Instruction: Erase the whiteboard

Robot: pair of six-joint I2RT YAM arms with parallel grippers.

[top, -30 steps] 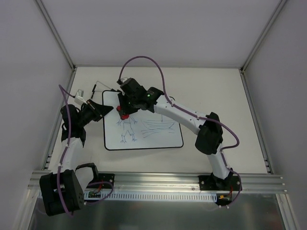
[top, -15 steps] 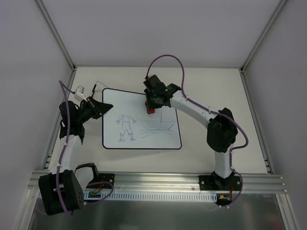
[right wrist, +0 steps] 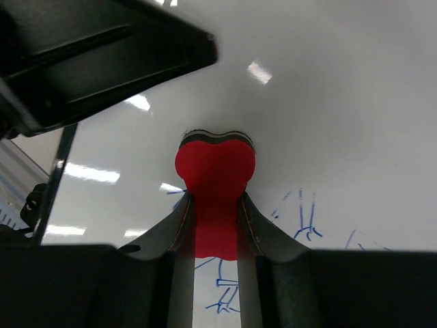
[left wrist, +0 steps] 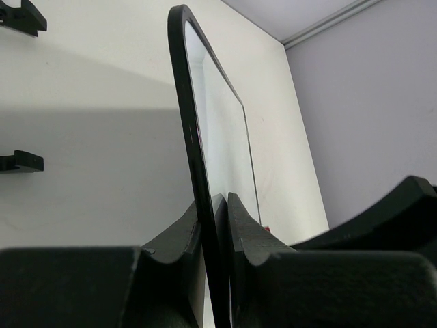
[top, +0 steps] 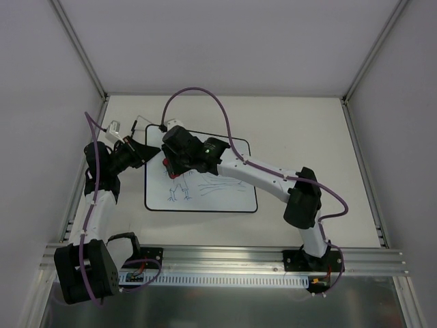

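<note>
The whiteboard (top: 225,195) is held up above the table with blue marker drawing on its lower middle. My left gripper (top: 145,155) is shut on the board's left edge; in the left wrist view the black edge (left wrist: 194,143) runs between the fingers (left wrist: 249,229). My right gripper (top: 167,162) is shut on the red bone-shaped eraser (right wrist: 215,178), pressing it on the board's left part, just above blue lines (right wrist: 304,222). The eraser shows as a red spot under the right wrist (top: 166,162) in the top view.
Two small black tabs (left wrist: 20,17) lie on the table below the raised board. A small white and grey camera sits on my left wrist. Grey walls enclose the table on three sides.
My right gripper has swept the eraser from the board's upper middle back to its left part. The figure's upper part is covered by the wrist. The left gripper has held still.
</note>
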